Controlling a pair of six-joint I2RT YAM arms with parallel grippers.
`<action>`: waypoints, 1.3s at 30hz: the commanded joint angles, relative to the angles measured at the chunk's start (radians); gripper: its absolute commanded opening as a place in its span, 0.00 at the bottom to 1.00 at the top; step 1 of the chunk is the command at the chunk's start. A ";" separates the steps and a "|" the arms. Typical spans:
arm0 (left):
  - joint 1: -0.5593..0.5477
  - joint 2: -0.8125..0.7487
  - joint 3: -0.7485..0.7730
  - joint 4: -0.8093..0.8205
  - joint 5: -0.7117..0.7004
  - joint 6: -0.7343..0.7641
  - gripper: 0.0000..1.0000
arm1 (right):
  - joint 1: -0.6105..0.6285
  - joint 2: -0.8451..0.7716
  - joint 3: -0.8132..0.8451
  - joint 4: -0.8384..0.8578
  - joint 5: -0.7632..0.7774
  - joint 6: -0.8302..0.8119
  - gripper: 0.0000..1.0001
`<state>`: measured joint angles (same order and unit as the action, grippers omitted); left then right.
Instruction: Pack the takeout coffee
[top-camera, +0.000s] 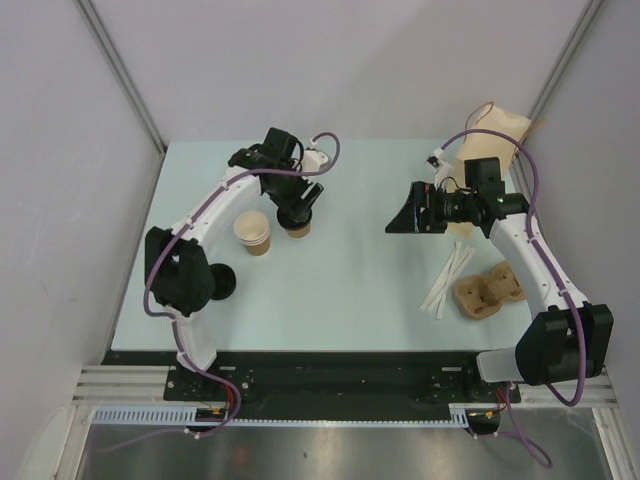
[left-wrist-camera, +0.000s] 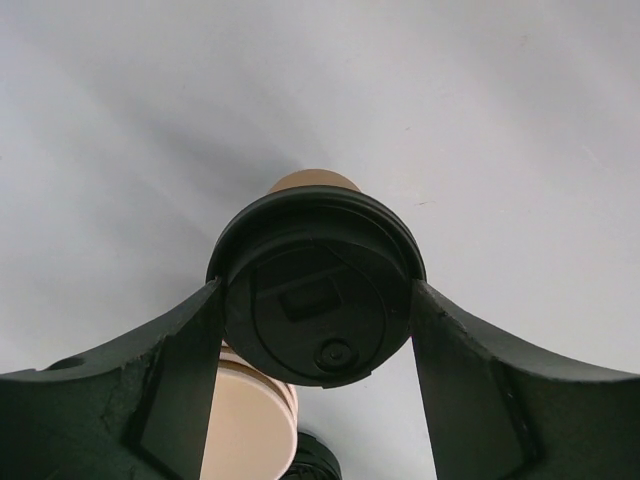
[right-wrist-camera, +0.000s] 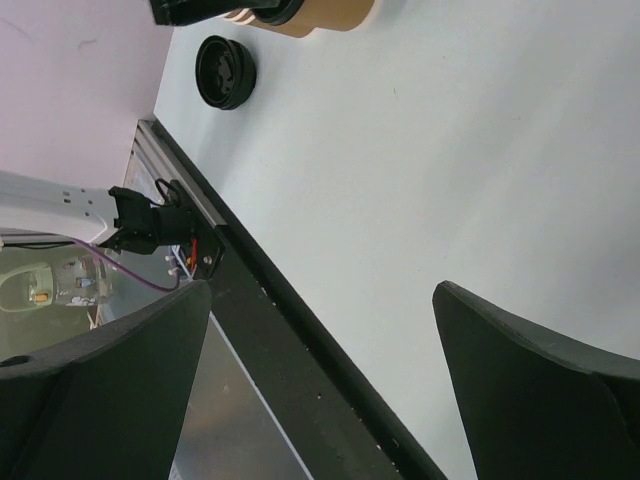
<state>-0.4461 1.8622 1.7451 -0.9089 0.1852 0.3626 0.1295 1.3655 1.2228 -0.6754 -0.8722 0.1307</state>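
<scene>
Left hand (left-wrist-camera: 316, 330) grips the lid rim of a lidded coffee cup (top-camera: 298, 229), just right of a lidless cup (top-camera: 252, 232) on the surface (top-camera: 350, 290), seemingly to lift it. Right hand (top-camera: 402, 218) hangs wide open, empty.

Left arm: reaches forward, gripper (top-camera: 297, 214) pointing down, clamped on lidded cup (left-wrist-camera: 316, 290).
Right arm: gripper (top-camera: 398, 222) level, pointing left, jaws wide apart.

Tan cup (top-camera: 252, 233) (white inside), black lid (left-wrist-camera: 318, 300), pale mint table (top-camera: 360, 285)
</scene>
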 joint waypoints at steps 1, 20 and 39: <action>0.023 0.063 0.047 -0.030 -0.007 -0.073 0.51 | -0.001 -0.005 0.015 0.020 -0.010 0.007 1.00; 0.046 0.094 0.002 0.012 -0.030 -0.218 0.76 | -0.007 -0.020 0.015 0.043 -0.021 0.007 1.00; 0.047 -0.165 0.153 -0.056 0.126 -0.097 1.00 | -0.212 -0.031 0.518 -0.209 0.127 -0.316 1.00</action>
<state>-0.4068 1.8599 1.8832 -0.9604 0.2394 0.2108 0.0036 1.3380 1.5940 -0.8040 -0.8082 -0.0631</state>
